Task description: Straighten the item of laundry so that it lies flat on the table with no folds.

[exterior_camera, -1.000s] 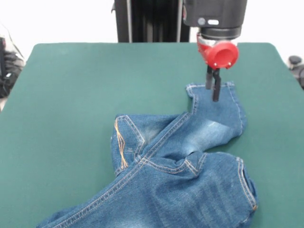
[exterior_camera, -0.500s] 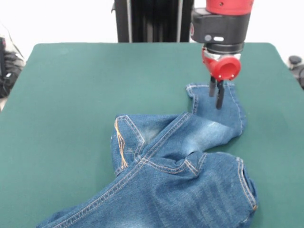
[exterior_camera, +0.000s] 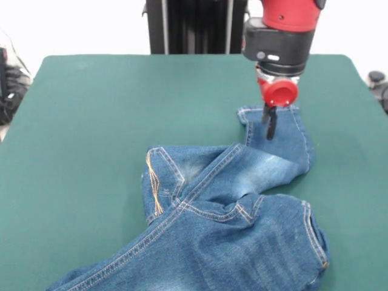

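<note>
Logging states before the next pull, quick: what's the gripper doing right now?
Gripper: fingers together, down at the leg cuff of the jeans; whether it pinches the denim cannot be told.

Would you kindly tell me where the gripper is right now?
In the front view the gripper is right of centre toward the table's far side, fingers pointing down onto the jeans' leg near its hem.

The jeans [exterior_camera: 230,206] are woven denim cloth, matt, with faded whitish worn patches, raised tan stitched seams and a small coppery metal rivet at the pocket corner. The table [exterior_camera: 109,109] beneath them has a dull, felt-like green top, even and without shine. Above the jeans' far leg, the gripper [exterior_camera: 269,132] looks like glossy red and black plastic
</note>
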You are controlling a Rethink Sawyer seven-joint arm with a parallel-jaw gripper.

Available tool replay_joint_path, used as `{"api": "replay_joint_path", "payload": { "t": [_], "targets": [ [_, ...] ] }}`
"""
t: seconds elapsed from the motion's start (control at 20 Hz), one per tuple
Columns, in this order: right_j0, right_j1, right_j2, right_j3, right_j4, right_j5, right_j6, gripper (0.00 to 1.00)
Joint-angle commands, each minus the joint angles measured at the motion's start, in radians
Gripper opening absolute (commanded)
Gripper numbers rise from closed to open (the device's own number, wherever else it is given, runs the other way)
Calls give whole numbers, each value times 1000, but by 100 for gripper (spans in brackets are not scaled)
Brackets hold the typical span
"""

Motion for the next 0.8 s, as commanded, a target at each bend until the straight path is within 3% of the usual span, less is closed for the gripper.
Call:
{"api": "replay_joint_path", "payload": {
  "t": [0.05, 0.8],
  "targets": [
    [36, 42, -11, 84, 53, -55, 377, 100],
    [37, 109, -6, 49, 31, -82, 425, 100]
  ]
}}
